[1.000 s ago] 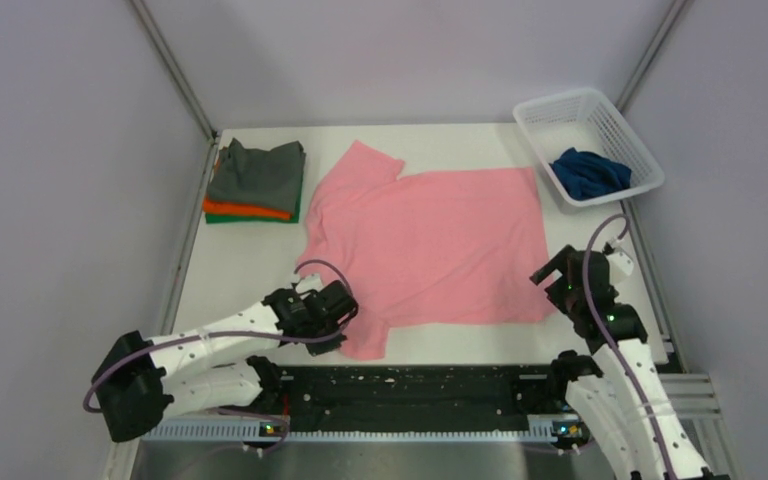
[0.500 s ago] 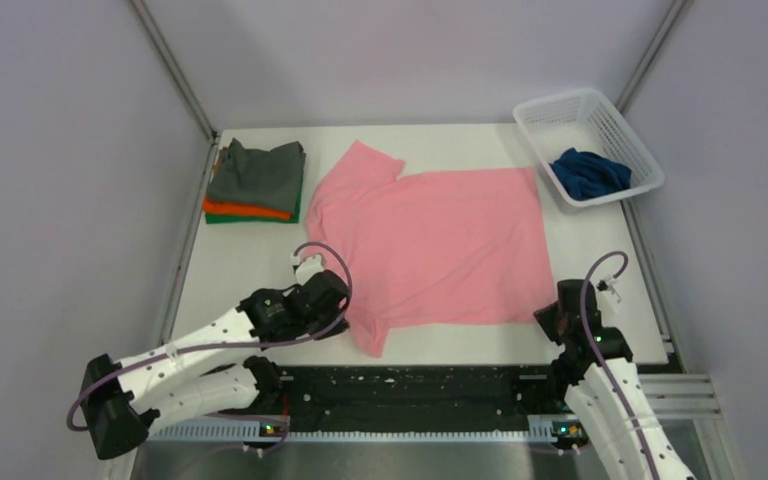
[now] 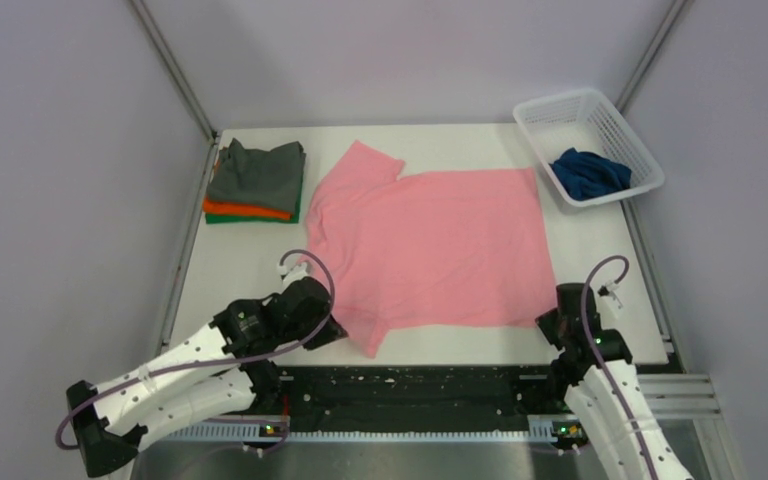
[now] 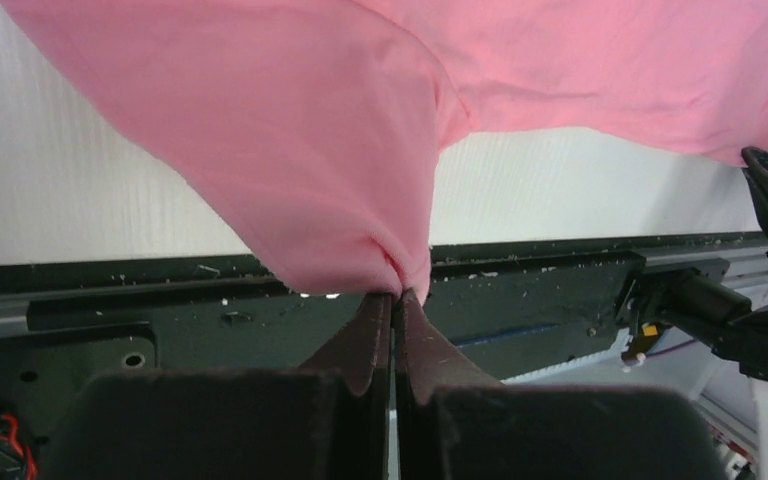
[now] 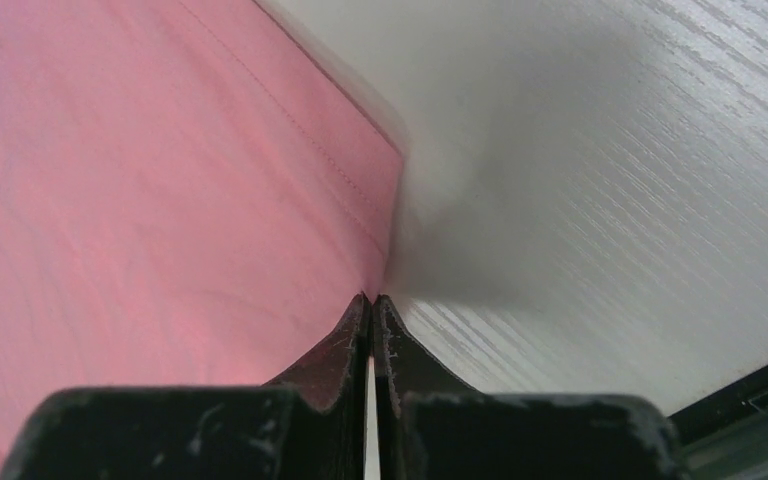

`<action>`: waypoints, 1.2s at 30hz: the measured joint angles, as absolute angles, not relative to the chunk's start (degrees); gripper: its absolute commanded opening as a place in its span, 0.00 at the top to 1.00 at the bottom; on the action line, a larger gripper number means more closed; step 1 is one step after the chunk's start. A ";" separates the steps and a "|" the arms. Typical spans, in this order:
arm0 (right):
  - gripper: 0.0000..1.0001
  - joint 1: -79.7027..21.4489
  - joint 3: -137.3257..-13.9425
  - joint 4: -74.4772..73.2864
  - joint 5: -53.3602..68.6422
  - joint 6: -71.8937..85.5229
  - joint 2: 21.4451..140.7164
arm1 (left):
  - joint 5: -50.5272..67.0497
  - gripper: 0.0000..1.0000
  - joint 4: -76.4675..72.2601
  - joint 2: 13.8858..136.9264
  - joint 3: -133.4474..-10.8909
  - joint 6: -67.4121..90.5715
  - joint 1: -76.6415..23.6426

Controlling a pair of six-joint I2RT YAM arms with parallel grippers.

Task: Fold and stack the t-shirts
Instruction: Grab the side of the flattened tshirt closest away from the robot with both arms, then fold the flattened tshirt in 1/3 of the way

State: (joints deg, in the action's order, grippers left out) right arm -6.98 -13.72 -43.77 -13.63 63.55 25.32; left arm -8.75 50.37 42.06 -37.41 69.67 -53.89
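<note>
pink t-shirt [image 3: 430, 245] is lying spread out across the middle of the desk [image 3: 250, 275], neck end toward the left, hem toward the right. The far sleeve is lying flat, and the near sleeve is bunching into a peak at the near edge.

left fingers [image 4: 375, 325] are pressing tight together on that near sleeve. The cloth is gathering into a wrinkled knot right at the tips and hanging above the white desk top.

right fingers [image 5: 355, 325] are closing flat together at the near-right hem corner — the corner is running right into the tips, so it reads as a pinch on the cloth. The rest of the hem is lying on the white surface.

Folded pile is sitting at the far-left corner, well apart from the pink one: dark grey shirt [image 3: 257, 172] on top, orange shirt [image 3: 245, 209] under it, green shirt [image 3: 222, 219] at the bottom.

navy shirt [image 3: 588, 172] is sitting crumpled in the white basket [image 3: 570, 105] at the far right — not touching the pink hem.
</note>
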 measured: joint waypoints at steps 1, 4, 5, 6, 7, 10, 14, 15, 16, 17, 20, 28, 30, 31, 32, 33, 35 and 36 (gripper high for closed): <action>1.00 -6.98 -14.17 -44.86 -13.69 63.70 24.84 | -8.08 1.00 50.65 41.41 -37.04 70.37 -53.89; 1.00 -6.98 -16.36 -47.79 -13.69 64.20 22.65 | -4.82 1.00 51.00 39.05 -34.76 72.47 -53.89; 1.00 -6.98 -16.99 -48.42 -13.58 64.51 21.74 | -3.42 1.00 50.96 38.22 -33.58 73.28 -53.89; 1.00 -6.98 -17.37 -49.01 -13.43 64.79 20.88 | -2.24 1.00 51.03 37.69 -32.69 73.80 -53.89; 1.00 -6.98 -17.54 -49.39 -13.39 64.95 20.38 | -1.21 1.00 51.18 37.08 -31.86 74.35 -53.89; 1.00 -6.98 -17.82 -50.85 -13.41 65.21 19.92 | 0.86 1.00 51.88 35.99 -31.29 75.33 -53.89; 1.00 -6.98 -17.82 -50.83 -13.41 64.93 20.43 | 0.40 1.00 51.16 35.75 -31.44 74.59 -53.89; 1.00 -6.98 -17.82 -50.50 -13.39 64.51 20.88 | -0.16 1.00 50.22 36.29 -31.62 73.71 -53.87; 1.00 -6.98 -17.82 -49.95 -13.28 64.03 21.61 | -0.69 1.00 49.15 37.12 -31.86 72.97 -53.74; 1.00 -6.98 -17.82 -49.12 -13.08 63.31 22.72 | -1.21 1.00 47.70 38.57 -32.36 71.53 -53.36; 1.00 -6.98 -18.81 -46.37 -12.23 60.53 28.08 | -1.48 1.00 44.31 45.50 -35.77 66.85 -50.76; 1.00 -6.98 -26.35 -36.23 -10.68 52.93 44.60 | 0.16 1.00 33.63 66.98 -49.56 53.60 -37.71; 1.00 -6.98 -28.12 -33.54 -10.55 51.68 48.14 | 0.05 1.00 31.94 70.19 -52.40 51.72 -35.57; 1.00 -6.98 -28.64 -32.82 -10.48 51.37 49.06 | -0.03 1.00 31.18 71.75 -53.84 50.76 -34.30; 1.00 -6.98 -30.26 -30.83 -10.46 50.41 52.29 | -0.25 1.00 30.79 72.86 -54.87 50.26 -33.21; 1.00 -6.98 -31.03 -29.95 -10.48 49.93 53.76 | -0.56 1.00 30.00 74.78 -56.66 49.32 -30.81; 1.00 -6.96 -32.84 -28.16 -10.81 48.97 56.95 | -1.13 1.00 29.45 76.12 -57.93 48.69 -28.62; 1.00 -6.94 -33.74 -27.35 -10.96 48.49 58.57 | -1.34 1.00 29.43 76.77 -58.65 48.29 -27.51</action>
